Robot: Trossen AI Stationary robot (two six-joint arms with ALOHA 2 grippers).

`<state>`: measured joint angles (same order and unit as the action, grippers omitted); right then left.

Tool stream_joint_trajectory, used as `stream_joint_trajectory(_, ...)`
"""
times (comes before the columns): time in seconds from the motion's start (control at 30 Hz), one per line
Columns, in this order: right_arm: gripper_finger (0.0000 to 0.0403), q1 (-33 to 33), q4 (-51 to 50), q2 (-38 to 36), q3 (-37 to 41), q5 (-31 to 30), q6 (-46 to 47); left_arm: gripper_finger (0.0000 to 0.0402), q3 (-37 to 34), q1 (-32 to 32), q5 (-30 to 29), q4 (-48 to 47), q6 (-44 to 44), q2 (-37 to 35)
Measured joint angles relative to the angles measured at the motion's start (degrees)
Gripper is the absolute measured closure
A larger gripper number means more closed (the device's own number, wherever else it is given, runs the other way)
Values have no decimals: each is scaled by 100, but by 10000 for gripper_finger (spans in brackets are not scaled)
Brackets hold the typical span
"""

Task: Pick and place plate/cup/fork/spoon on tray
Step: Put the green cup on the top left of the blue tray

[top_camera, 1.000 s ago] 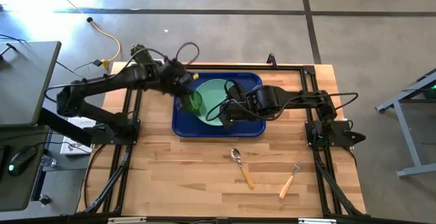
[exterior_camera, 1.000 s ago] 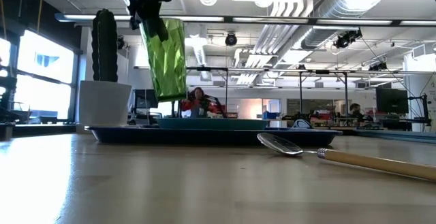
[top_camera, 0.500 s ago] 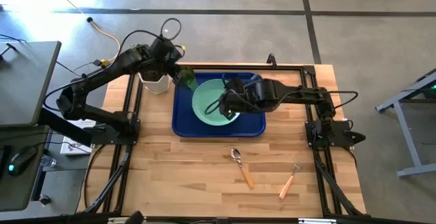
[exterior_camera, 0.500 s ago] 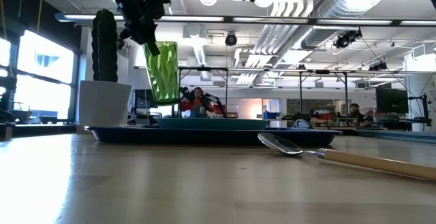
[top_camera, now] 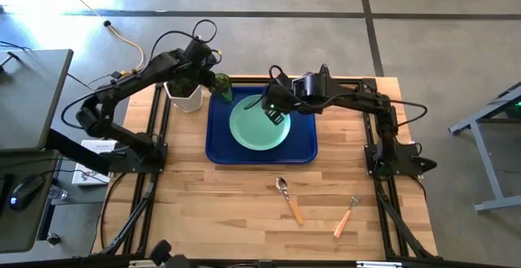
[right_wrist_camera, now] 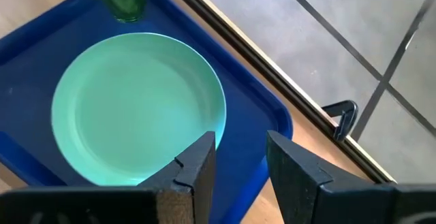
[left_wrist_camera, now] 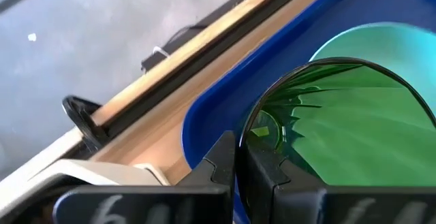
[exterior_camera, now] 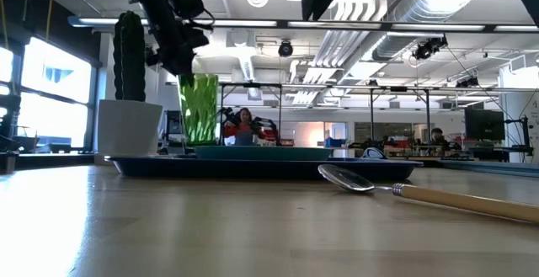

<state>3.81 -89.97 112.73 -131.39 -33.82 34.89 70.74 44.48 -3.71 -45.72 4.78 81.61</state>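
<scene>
The translucent green cup [top_camera: 222,85] is upright over the far left corner of the dark blue tray [top_camera: 303,152]. My left gripper [top_camera: 215,81] is shut on the cup's rim. The mint-green plate [top_camera: 254,125] lies flat on the tray. My right gripper [top_camera: 275,113] is open and empty above the plate's far right edge. The spoon [top_camera: 289,199] and the fork [top_camera: 348,215] lie on the table between the tray and the near edge. In the low view the cup [exterior_camera: 199,109] reaches down to the tray's rim [exterior_camera: 253,166]. My left gripper pinches the cup's wall at the rim [left_wrist_camera: 240,137], with one finger [left_wrist_camera: 262,173] inside the cup and one finger [left_wrist_camera: 216,169] outside. The fingers come from above, on the cup's left side. The cup hangs upright; whether its base touches the tray I cannot tell.
A green cactus in a white pot [top_camera: 186,95] stands on the table just left of the tray, close beside my left gripper. Black frame rails [top_camera: 155,138] run along the table's left, right and far sides. Bare wood lies near the spoon and fork.
My left gripper has carried the cup from over the tray's left part to its far left corner and down; the cup has turned from tilted to upright. My right gripper has drawn back from the plate's near right part toward the far edge.
</scene>
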Motion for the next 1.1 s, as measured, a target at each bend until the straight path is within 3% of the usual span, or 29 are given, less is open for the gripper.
stream_joint_trajectory(0.7, 281, 143, -2, 0, 0, 26, -302, 396, 0, 21, 171, -279, 367, 587)
stream_joint_trajectory(1.1, 281, 143, -2, 0, 0, 24, -302, 366, 0, 19, 154, -299, 361, 587)
